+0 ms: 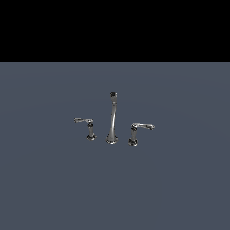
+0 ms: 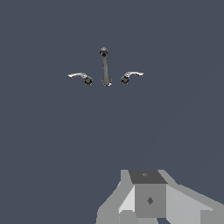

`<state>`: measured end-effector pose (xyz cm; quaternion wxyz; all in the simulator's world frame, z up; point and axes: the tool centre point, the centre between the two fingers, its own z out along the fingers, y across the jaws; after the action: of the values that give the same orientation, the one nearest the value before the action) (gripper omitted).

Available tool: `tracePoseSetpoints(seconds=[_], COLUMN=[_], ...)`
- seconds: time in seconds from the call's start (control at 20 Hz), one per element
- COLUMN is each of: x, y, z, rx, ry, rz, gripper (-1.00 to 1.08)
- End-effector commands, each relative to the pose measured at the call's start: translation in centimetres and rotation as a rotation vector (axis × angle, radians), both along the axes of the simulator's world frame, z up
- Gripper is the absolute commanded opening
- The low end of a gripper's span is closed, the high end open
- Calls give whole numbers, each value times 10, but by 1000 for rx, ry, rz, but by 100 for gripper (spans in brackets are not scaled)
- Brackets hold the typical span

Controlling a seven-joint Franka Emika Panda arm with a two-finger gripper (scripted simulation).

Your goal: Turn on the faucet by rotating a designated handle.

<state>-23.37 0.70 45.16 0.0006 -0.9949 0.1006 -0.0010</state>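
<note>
the faucet (image 1: 112, 119) is a small shiny chrome set of three pieces standing in a row at the middle of the exterior view. its tall slender spout (image 1: 112, 117) tapers up from a flared base. at three o'clock of the spout stands the handle (image 1: 137, 131), a short post with its lever arm pointing toward three o'clock; a twin handle (image 1: 87, 128) at nine o'clock points the other way. all rest on a plain slate-grey floor (image 1: 45, 188), black beyond. in the wrist view the gripper (image 2: 148, 199) shows only its grey body, well apart from the faucet; how the jaws stand cannot be told.
</note>
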Motion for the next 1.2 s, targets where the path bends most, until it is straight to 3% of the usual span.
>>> tracePoseSetpoints(seconds=[0.0,1.15], x=[9,117], y=[2,-8], z=[-13,-163], rx=[0,5], ry=[0,2], rz=[-56,-685], gripper=[-100,-100])
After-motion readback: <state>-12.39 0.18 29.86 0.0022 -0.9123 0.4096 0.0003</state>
